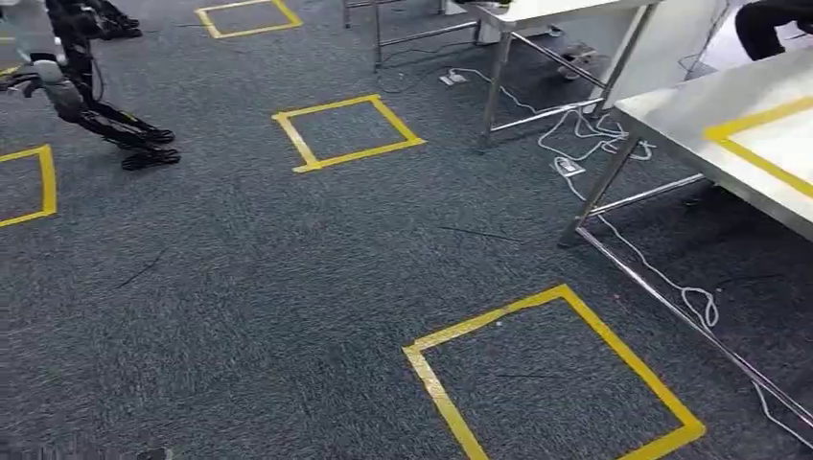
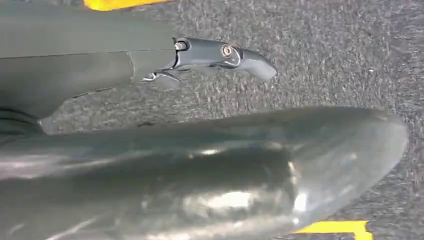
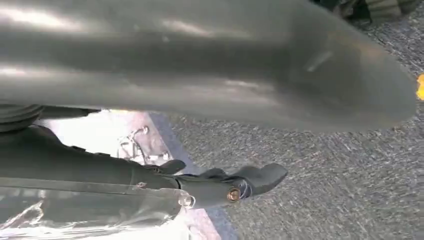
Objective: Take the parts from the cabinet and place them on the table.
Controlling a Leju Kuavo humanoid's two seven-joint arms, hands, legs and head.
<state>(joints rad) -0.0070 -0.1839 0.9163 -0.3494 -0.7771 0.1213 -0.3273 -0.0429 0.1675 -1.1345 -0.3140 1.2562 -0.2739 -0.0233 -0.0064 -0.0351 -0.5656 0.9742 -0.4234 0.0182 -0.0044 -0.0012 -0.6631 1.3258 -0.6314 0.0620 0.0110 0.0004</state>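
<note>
Dark grey carpet covers the floor in the head view, marked with squares of yellow tape.

**Surroundings**
- A metal-legged table stands at the right edge of the head view. Its pale top carries a yellow tape outline.
- A second table stands farther back, near the top of the view.
- White cables trail across the carpet between and under the two tables.
- Another robot, dark-legged, stands at the upper left, well apart from the tables.

**Left hand**
- The left hand hangs above the carpet.
- Its dark fingers are stretched out straight, apart from the thick grey thumb.
- Nothing lies between the thumb and the fingers; the hand is empty.

**Right hand**
- The right hand also hangs above the carpet, its dark fingers extended.
- A clear plastic covering lies along the hand, on the side away from the thumb.
- The thumb is well apart from the fingers, and the hand grips nothing.
</note>
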